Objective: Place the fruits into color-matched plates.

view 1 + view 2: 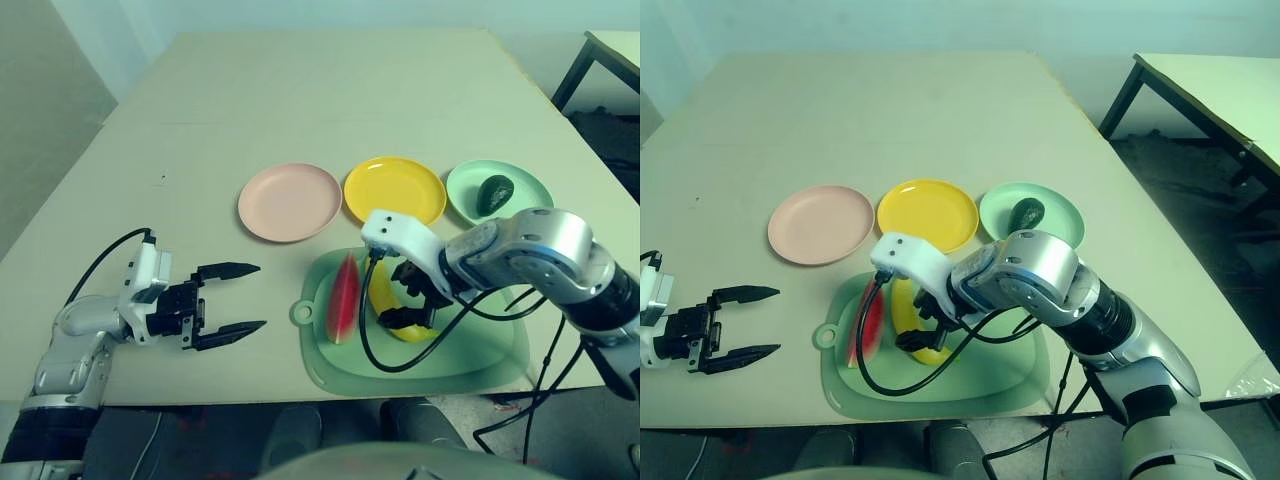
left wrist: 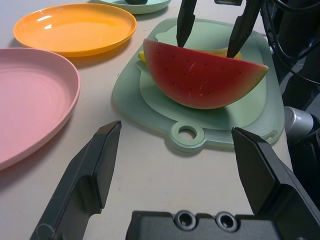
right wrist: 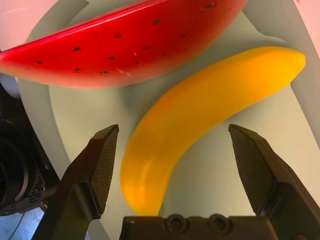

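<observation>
A red watermelon wedge (image 1: 344, 297) stands on its green rind on a green mat (image 1: 480, 352), with a yellow banana (image 3: 200, 115) lying beside it. My right gripper (image 1: 410, 302) hangs open just over the banana, one finger on each side of it and nothing gripped. The dark green avocado (image 1: 494, 192) lies in the mint green plate (image 1: 530, 186). The yellow plate (image 1: 395, 190) and the pale pink plate (image 1: 290, 201) hold nothing. My left gripper (image 1: 260, 296) is open low over the table, left of the mat and pointing at the wedge (image 2: 205, 75).
The three plates stand in a row behind the mat, whose ring tab (image 2: 187, 134) points toward my left gripper. Black cables (image 1: 372, 340) loop over the mat from my right wrist. A second table (image 1: 1210, 90) stands off to the right.
</observation>
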